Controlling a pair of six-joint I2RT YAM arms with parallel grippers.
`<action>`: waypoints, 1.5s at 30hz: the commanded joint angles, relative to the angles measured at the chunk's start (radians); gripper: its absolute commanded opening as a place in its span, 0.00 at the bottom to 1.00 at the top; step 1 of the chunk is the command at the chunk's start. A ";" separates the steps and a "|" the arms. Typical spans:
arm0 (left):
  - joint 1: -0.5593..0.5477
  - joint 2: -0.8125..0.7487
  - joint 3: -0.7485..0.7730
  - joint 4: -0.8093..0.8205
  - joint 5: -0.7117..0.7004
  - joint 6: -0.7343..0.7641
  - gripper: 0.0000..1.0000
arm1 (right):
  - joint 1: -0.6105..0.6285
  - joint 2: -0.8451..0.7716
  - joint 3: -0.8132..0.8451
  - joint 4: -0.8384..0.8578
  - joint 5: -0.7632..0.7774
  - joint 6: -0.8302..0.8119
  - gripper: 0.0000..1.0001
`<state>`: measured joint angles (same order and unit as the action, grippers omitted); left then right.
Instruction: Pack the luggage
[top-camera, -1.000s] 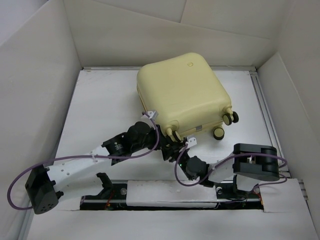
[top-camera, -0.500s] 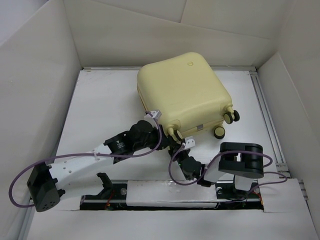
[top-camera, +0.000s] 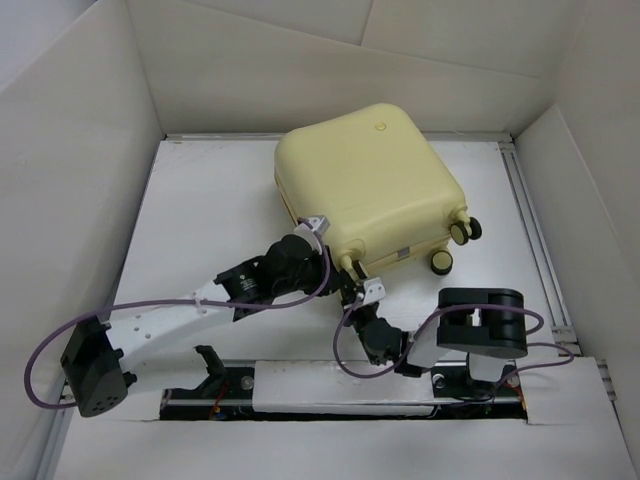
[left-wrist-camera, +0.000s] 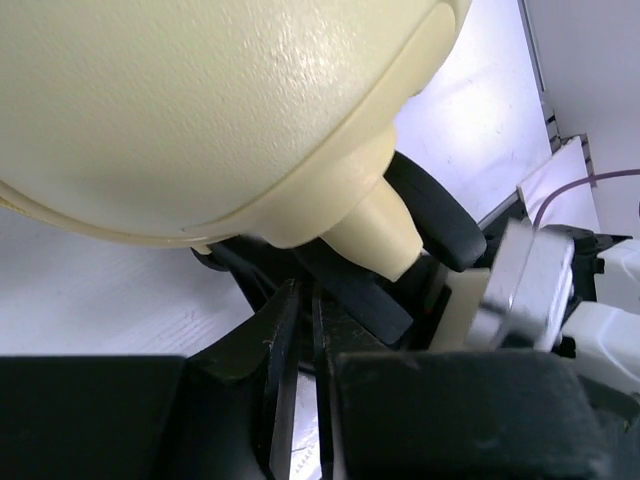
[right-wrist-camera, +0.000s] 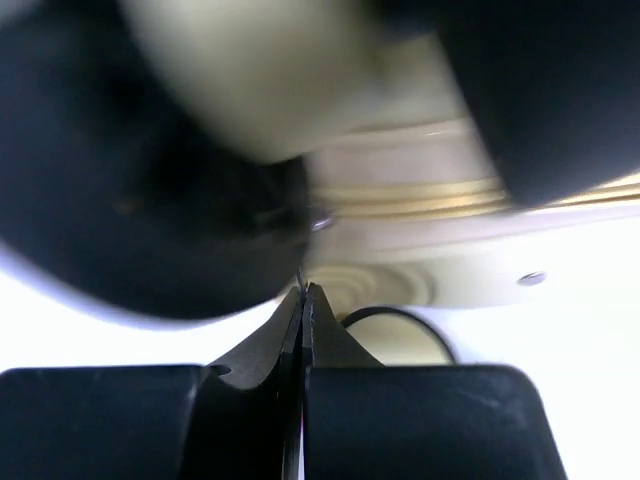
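Top external view: I've got the luggage (top-camera: 365, 185) lying closed and turned at a slant, toward the back and right of the white worktop (top-camera: 200, 200). Its far corner is close to the back wall (top-camera: 300, 80). Open room lies wide on the left. On the right, only a narrower strip runs between the caster wheels (top-camera: 452, 245) and the side rail (top-camera: 525, 220). Both arms crowd the shell's near corner.

Left wrist view: my left gripper (left-wrist-camera: 300, 290) sits just under a cream caster (left-wrist-camera: 375, 225), fingers drawn to a sliver of a gap. Whether anything is nipped there I can't tell.

Right wrist view: my right gripper (right-wrist-camera: 303, 292) is pressed fully together, tips right up by the shell's rim, everything beyond blurred.

There's a small round emblem (top-camera: 380, 127) on the lid, too small to read.
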<state>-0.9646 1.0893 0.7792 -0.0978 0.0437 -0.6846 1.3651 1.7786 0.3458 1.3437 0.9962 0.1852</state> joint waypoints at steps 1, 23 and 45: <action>0.001 0.014 0.106 0.168 0.001 0.011 0.06 | 0.066 -0.044 -0.019 0.469 0.025 -0.046 0.00; 0.001 0.156 0.302 0.167 0.062 0.011 0.01 | 0.261 -0.133 -0.178 0.469 0.241 0.020 0.32; 0.001 0.101 0.141 0.178 0.091 0.030 0.14 | -0.063 -0.842 -0.229 -0.372 -0.025 0.134 0.61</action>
<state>-0.9657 1.2312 0.9417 0.0360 0.1234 -0.6693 1.3300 1.0103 0.0841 1.0870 0.9798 0.2848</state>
